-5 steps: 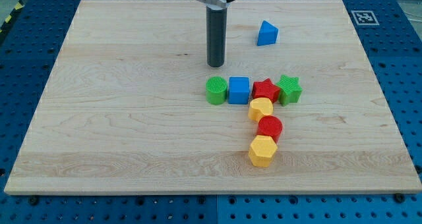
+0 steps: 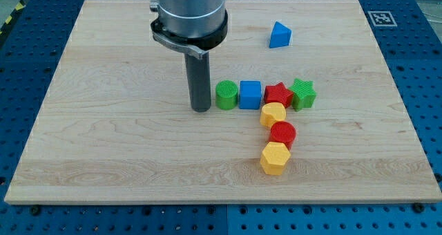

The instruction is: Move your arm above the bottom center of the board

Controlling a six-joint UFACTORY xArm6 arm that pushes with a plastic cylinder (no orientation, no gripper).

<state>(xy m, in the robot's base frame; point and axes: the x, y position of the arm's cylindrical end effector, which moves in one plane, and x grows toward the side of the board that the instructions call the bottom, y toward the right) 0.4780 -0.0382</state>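
Observation:
My tip [image 2: 201, 109] rests on the wooden board [image 2: 110, 131] just left of a green cylinder [image 2: 226, 95], close beside it. Going right from that cylinder in a row are a blue cube [image 2: 250, 94], a red star [image 2: 277, 94] and a green star [image 2: 303, 93]. Below the red star a column runs down: a yellow block [image 2: 273, 114], a red cylinder [image 2: 282, 133] and a yellow hexagon [image 2: 274, 157]. A blue triangle block [image 2: 280, 35] lies apart near the view's top right.
A blue pegboard table [image 2: 425, 69] surrounds the board. A fiducial marker [image 2: 380, 17] sits at the board's top right corner. The arm's grey body [image 2: 189, 14] hangs over the board's top centre.
The rod has moved toward the view's bottom and slightly left, from above the green cylinder to just left of it. The blocks have not moved.

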